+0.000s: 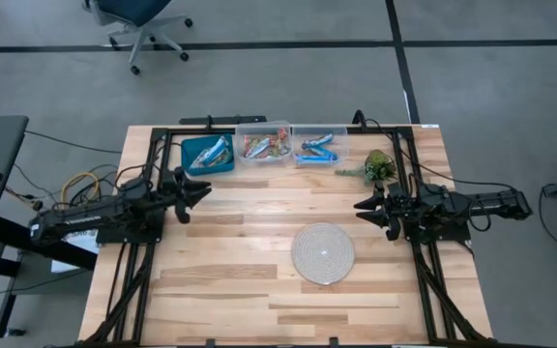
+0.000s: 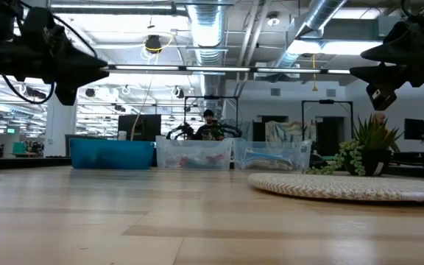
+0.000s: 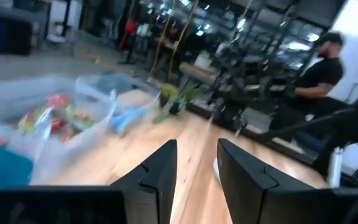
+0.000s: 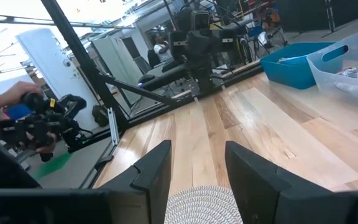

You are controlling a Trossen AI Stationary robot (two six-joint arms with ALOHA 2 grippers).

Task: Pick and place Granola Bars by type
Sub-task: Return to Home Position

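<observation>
Granola bars lie in three bins along the table's far edge. A blue-and-white one [image 1: 213, 152] is in the blue bin [image 1: 193, 155]. Multicoloured ones [image 1: 265, 147] fill the middle clear bin [image 1: 259, 127]. Blue ones [image 1: 317, 151] lie in the right clear bin [image 1: 339, 145]. My left gripper [image 1: 204, 188] hovers level at the table's left side, just on the near side of the blue bin. It is open, with nothing between its fingers [image 3: 197, 152]. My right gripper [image 1: 360, 206] hovers level at the right side, open and empty [image 4: 197, 155].
A round woven mat [image 1: 323, 253] lies right of centre near the front, just below and in front of my right gripper. A green plant sprig [image 1: 376, 166] sits beside the right bin. Bare wood spans the middle and near side. People show beyond the table [image 3: 316, 81].
</observation>
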